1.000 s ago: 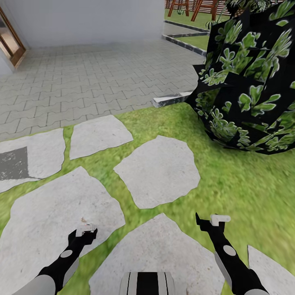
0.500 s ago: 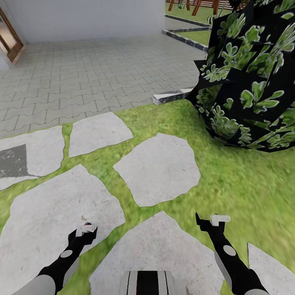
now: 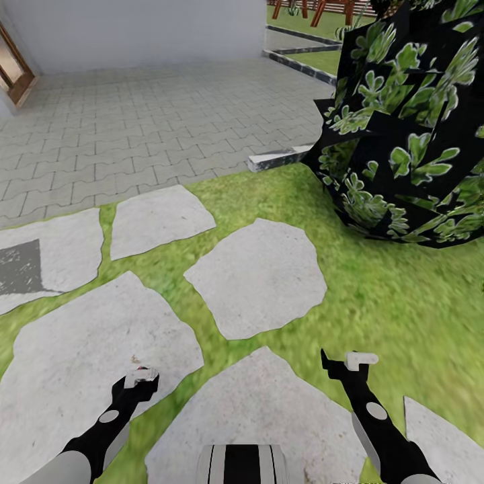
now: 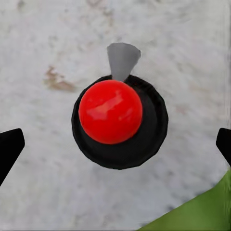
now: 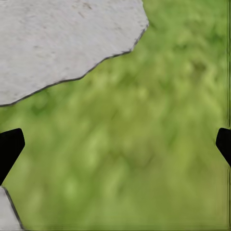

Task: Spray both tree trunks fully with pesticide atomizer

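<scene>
Head view: robot on flagstone path (image 3: 259,275) set in grass (image 3: 376,296), grey paver patio (image 3: 154,128) beyond, big dark leafy bush (image 3: 410,128) at far right. Both arms low, w/ left gripper (image 3: 138,378) over a flagstone and right gripper (image 3: 353,363) over the stone/grass edge.

Left wrist view: fingers (image 4: 10,149) spread wide, holding nothing; pesticide atomizer (image 4: 119,122) (red cap, black body, grey nozzle) sits on stone between them, not touched.

Right wrist view: fingers (image 5: 10,149) wide apart, empty, above grass.

I see matt, rough grey stepping stones (image 3: 255,279), soft grass (image 3: 396,316), matt brick paving (image 3: 148,128), and a glossy red ball (image 4: 110,111) on a smooth black base (image 4: 149,139).
</scene>
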{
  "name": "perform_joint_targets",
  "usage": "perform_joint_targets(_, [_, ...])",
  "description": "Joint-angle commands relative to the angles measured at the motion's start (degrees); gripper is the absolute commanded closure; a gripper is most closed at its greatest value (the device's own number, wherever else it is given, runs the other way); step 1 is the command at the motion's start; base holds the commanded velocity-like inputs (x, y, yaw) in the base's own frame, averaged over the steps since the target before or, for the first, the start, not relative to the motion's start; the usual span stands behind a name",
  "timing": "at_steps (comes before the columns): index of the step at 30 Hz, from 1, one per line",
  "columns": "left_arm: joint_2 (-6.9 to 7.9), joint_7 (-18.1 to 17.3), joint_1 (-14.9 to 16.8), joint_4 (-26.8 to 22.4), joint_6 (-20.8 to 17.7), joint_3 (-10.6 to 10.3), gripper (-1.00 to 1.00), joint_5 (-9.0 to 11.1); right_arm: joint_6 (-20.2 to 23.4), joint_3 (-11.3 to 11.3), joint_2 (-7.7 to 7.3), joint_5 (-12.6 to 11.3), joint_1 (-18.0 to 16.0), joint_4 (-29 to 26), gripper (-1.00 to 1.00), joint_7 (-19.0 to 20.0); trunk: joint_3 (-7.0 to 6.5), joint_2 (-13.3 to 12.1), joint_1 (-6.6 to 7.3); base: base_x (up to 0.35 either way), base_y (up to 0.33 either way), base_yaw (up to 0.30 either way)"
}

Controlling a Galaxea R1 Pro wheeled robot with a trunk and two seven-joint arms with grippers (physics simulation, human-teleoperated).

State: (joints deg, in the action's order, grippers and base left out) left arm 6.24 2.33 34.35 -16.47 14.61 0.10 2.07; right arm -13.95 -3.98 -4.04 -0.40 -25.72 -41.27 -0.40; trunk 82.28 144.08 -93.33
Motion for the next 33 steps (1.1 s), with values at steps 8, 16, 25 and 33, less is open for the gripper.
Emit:
perform_joint_targets(8, [0.00, 0.04, 0.01, 0.03, 0.22, -0.01, -1.00, 0.21, -0.14, 0.02, 0.03, -0.04, -0.03, 0.05, -1.00, -0.04, -0.06, 0.01, 0.01, 0.000, 0.000, -0.038])
perform_joint_targets(16, [0.00, 0.04, 0.01, 0.03, 0.23, -0.01, -1.00, 0.21, -0.12, 0.02, 0.08, -0.04, -0.03, 0.05, -1.00, -0.04, -0.39, 0.01, 0.01, 0.000, 0.000, 0.000])
perform_joint_targets(25, [0.00, 0.04, -0.05, 0.03, 0.25, -0.01, -1.00, 0.27, -0.18, 0.02, 0.08, -0.04, -0.03, 0.05, -1.00, -0.04, -0.46, 0.01, 0.01, 0.000, 0.000, 0.000])
perform_joint_targets(33, [0.09, 0.04, -0.07, 0.03, 0.32, -0.01, 1.00, 0.30, -0.20, 0.02, 0.08, -0.04, -0.03, 0.05, -1.00, -0.04, -0.46, 0.01, 0.01, 0.000, 0.000, 0.000])
